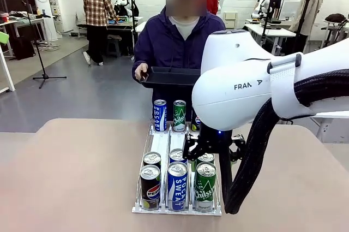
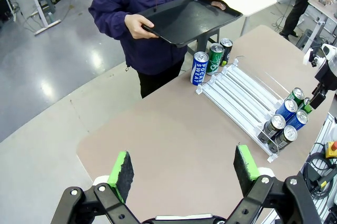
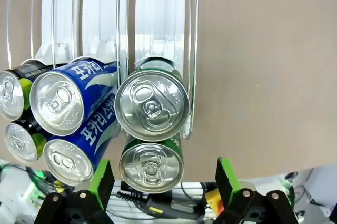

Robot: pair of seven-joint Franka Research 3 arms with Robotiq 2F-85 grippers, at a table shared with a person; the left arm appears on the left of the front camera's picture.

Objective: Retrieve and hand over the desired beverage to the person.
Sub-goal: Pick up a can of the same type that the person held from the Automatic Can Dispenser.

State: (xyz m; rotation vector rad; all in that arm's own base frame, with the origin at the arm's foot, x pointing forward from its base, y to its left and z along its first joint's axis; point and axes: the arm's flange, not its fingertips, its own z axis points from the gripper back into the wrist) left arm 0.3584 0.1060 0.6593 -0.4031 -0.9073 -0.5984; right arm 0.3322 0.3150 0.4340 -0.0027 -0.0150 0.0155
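Observation:
A white three-lane rack (image 1: 161, 143) lies on the table and holds beverage cans. At its near end stand two black Pepsi cans (image 1: 150, 186), two blue Pocari Sweat cans (image 1: 177, 184) and two green Chilsung cans (image 1: 205, 185). My right gripper (image 1: 211, 153) hangs open just above the green lane; in the right wrist view its fingers (image 3: 100, 179) flank the nearer green can top (image 3: 151, 166), apart from it. My left gripper (image 2: 183, 168) is open and empty, high over the bare table. The person (image 1: 177, 41) stands at the far side with a black tray (image 1: 172, 75) in both hands.
A blue can (image 1: 159, 115) and a green can (image 1: 179, 115) stand at the rack's far end, with a third can partly hidden behind my right arm. Bare tabletop (image 1: 76, 172) spreads to the left of the rack. Other people and desks are far behind.

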